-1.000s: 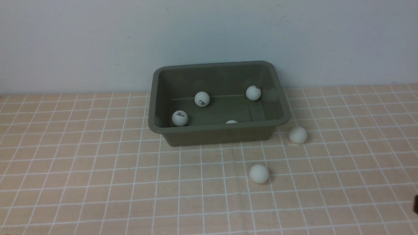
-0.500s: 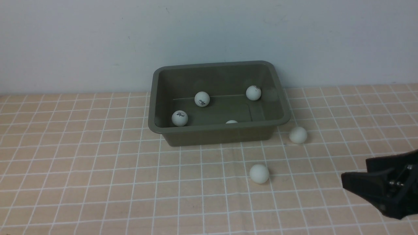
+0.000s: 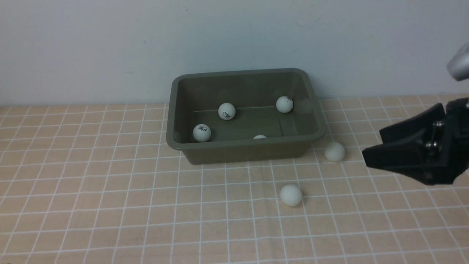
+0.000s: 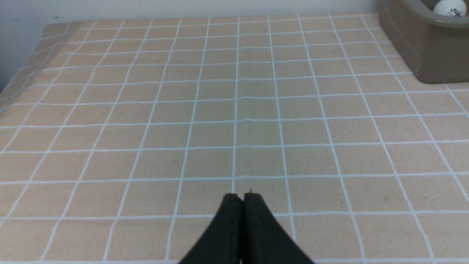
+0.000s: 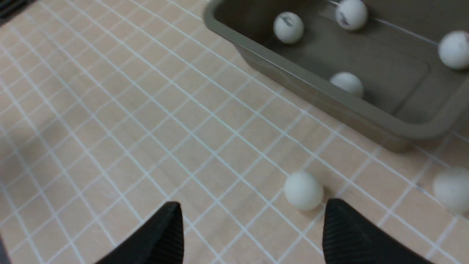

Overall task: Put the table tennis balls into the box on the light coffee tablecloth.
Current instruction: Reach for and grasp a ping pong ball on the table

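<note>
A light peach-beige tablecloth (image 3: 110,183) with a thin white grid covers the bench. At its far middle stands an open rectangular olive-green plastic box (image 3: 242,154). The black right gripper (image 3: 373,145) hovers right of the box, jaws spread wide and empty. The black left gripper (image 4: 242,198) is clenched on nothing above the cloth. Four small white table tennis balls (image 3: 226,111) lie inside the box. A fifth ball (image 3: 334,151) rests on the cloth just beside the box's front right corner, and a sixth ball (image 3: 291,194) lies nearer the robot.
</note>
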{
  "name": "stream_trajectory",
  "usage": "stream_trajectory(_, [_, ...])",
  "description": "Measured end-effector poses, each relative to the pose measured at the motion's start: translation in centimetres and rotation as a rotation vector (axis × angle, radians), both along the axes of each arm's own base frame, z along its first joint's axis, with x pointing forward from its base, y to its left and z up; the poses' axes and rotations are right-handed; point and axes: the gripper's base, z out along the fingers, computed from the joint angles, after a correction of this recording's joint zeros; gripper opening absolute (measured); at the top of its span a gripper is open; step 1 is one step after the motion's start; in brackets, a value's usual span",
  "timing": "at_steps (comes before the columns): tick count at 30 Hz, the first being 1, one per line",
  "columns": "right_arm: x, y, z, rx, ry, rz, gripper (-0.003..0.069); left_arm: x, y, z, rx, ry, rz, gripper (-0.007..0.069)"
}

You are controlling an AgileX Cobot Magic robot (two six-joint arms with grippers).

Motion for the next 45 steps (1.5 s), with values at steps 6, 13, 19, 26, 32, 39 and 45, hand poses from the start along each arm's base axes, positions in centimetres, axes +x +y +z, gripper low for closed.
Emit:
stream_trajectory(6, [0.0, 1.5, 1.4, 0.041, -0.012, 0.106, 0.0431, 0.0, 0.0, 0.0, 0.0, 0.0, 0.0, -0.0069])
stream_trajectory(13, [0.3, 5.5, -0.7, -0.159, -0.009, 0.116, 0.043, 0.0, 0.0, 0.0, 0.0, 0.0, 0.0, -0.0069])
stream_trajectory(19, [2.3, 7.3, -2.6, -0.187, 0.058, -0.115, 0.043, 0.0, 0.0, 0.0, 0.0, 0.0, 0.0, -0.0069])
stream_trajectory(26, [4.7, 9.6, -7.3, -0.258, 0.162, -0.206, 0.0444, 0.0, 0.0, 0.0, 0.0, 0.0, 0.0, -0.0069])
stream_trajectory(32, [6.2, 11.0, -11.1, -0.255, 0.25, -0.284, 0.0458, 0.0, 0.0, 0.0, 0.0, 0.0, 0.0, -0.0069])
stream_trajectory(39, [7.2, 11.4, -14.1, -0.289, 0.301, -0.311, 0.0461, 0.0, 0.0, 0.0, 0.0, 0.0, 0.0, -0.0069])
stream_trajectory(45, [8.2, 11.6, -15.3, -0.287, 0.274, -0.34, 0.0461, 0.0, 0.0, 0.0, 0.006, 0.0, -0.002, -0.0069])
